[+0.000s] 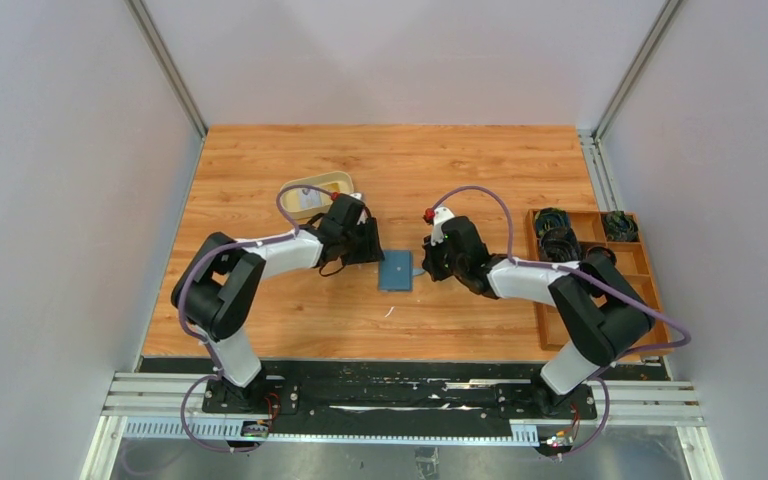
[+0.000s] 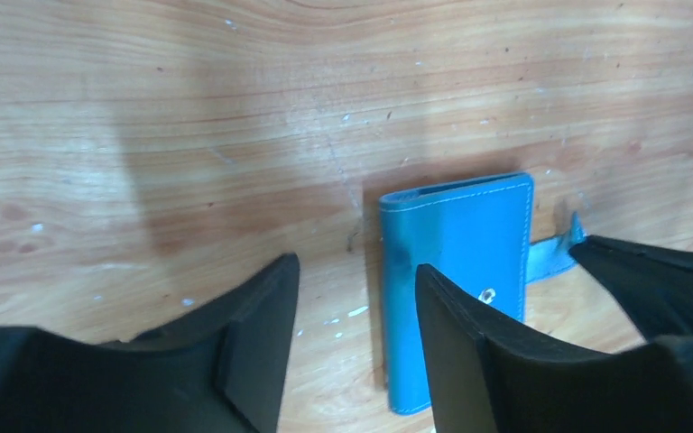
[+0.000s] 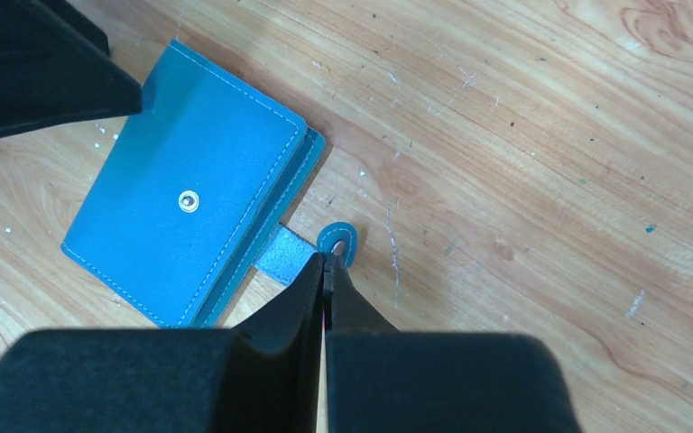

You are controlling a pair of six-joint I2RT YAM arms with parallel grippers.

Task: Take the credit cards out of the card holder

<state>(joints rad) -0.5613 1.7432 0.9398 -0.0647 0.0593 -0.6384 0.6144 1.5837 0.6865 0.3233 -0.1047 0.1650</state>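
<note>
The table [image 1: 400, 170] is orange-brown wood-grain board, and in the wrist views it is scuffed with fine scratches and white specks. Pale grey walls close it in on three sides, with aluminium rails [image 1: 168, 68] running up the back corners. The arm bases sit on a black plate [image 1: 400, 385] at the near edge.

The card holder [image 1: 395, 270] lies flat near the middle of the table, folded shut, between the two grippers. Its teal face is up, showing a small metal snap stud [image 3: 189, 201]. Its closing tab [image 3: 291, 256] sticks out on the side facing the right arm.

The right gripper [image 3: 325, 266] has its fingers pressed together, with the tips pinching that tab. In the left wrist view the tab rises off the wood toward them.

The left gripper [image 2: 354, 271] is spread wide. One finger [image 2: 262, 334] is over bare table and the other [image 2: 469, 352] is over the card holder's face — whether either touches the surface I cannot tell.

A tan oval tray [image 1: 325, 178] sits beyond the left gripper with something pale in it, too small to make out. At the right edge stands a brown compartmented box [image 1: 640, 260] — its far sections hold dark coiled cables [image 1: 558, 240].
</note>
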